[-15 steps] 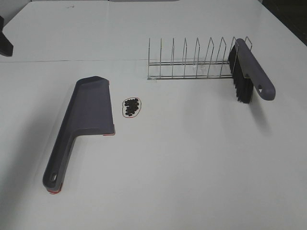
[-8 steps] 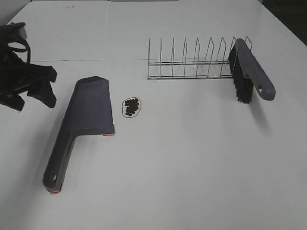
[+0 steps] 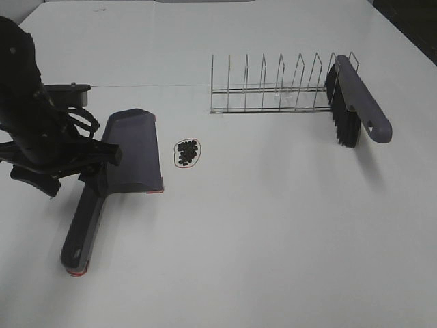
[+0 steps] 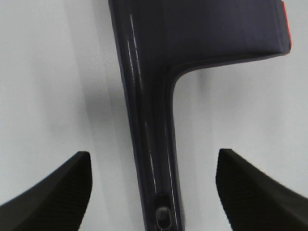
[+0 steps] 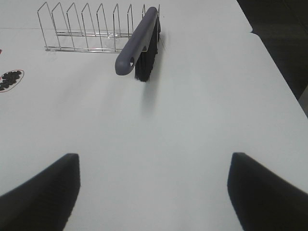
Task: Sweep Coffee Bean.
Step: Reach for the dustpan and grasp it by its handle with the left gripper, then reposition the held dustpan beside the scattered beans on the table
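The coffee beans (image 3: pixel 187 152) lie in a small dark heap inside a thin red string loop, just right of the grey dustpan (image 3: pixel 133 147). They also show in the right wrist view (image 5: pixel 9 79). My left gripper (image 3: pixel 76 174) is open and sits over the dustpan's handle (image 4: pixel 149 110), which runs between its two fingers (image 4: pixel 57 187) without contact that I can see. A grey brush (image 3: pixel 355 102) with black bristles leans in the end of the wire rack (image 3: pixel 273 92). My right gripper (image 5: pixel 154 159) is open, empty, well short of the brush (image 5: pixel 139 41).
The wire rack (image 5: pixel 86 29) stands at the back of the white table. The table's right edge (image 5: pixel 279 67) drops off to dark floor. The right arm is out of the exterior view.
My left arm has come in from the left edge and moved right and forward over the dustpan handle. The dustpan, beans and brush have not moved.
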Robot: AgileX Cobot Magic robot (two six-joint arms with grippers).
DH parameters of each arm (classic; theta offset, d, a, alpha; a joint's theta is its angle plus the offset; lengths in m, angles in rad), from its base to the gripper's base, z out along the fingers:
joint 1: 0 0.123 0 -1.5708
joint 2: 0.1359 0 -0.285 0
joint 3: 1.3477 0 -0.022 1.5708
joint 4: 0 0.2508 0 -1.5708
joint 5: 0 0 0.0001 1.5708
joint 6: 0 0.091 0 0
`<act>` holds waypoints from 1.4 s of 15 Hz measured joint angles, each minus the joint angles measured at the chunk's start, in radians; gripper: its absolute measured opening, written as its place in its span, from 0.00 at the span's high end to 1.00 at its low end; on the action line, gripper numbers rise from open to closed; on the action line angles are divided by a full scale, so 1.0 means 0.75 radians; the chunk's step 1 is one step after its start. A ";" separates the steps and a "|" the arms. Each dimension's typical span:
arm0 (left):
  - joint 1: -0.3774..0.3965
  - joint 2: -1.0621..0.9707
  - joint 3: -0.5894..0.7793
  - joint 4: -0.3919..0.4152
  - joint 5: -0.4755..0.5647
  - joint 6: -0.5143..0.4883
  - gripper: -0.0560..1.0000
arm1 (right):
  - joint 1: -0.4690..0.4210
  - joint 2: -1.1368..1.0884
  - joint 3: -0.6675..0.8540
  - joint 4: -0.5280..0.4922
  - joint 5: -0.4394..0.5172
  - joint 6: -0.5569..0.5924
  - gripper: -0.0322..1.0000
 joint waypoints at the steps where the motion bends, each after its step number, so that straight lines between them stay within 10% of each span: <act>1: 0.000 0.020 0.000 0.000 -0.008 0.000 0.33 | 0.000 0.000 0.000 0.000 0.000 0.000 0.29; 12: 0.000 0.269 -0.117 -0.012 -0.076 -0.004 0.33 | 0.000 0.000 0.000 0.000 0.000 0.000 0.29; 17: 0.000 0.271 -0.117 -0.003 -0.076 -0.009 0.62 | 0.000 0.000 0.000 0.000 0.000 0.000 0.29; 21: 0.000 0.271 -0.117 -0.007 -0.073 -0.033 0.64 | 0.000 0.000 0.000 0.000 0.000 0.000 0.29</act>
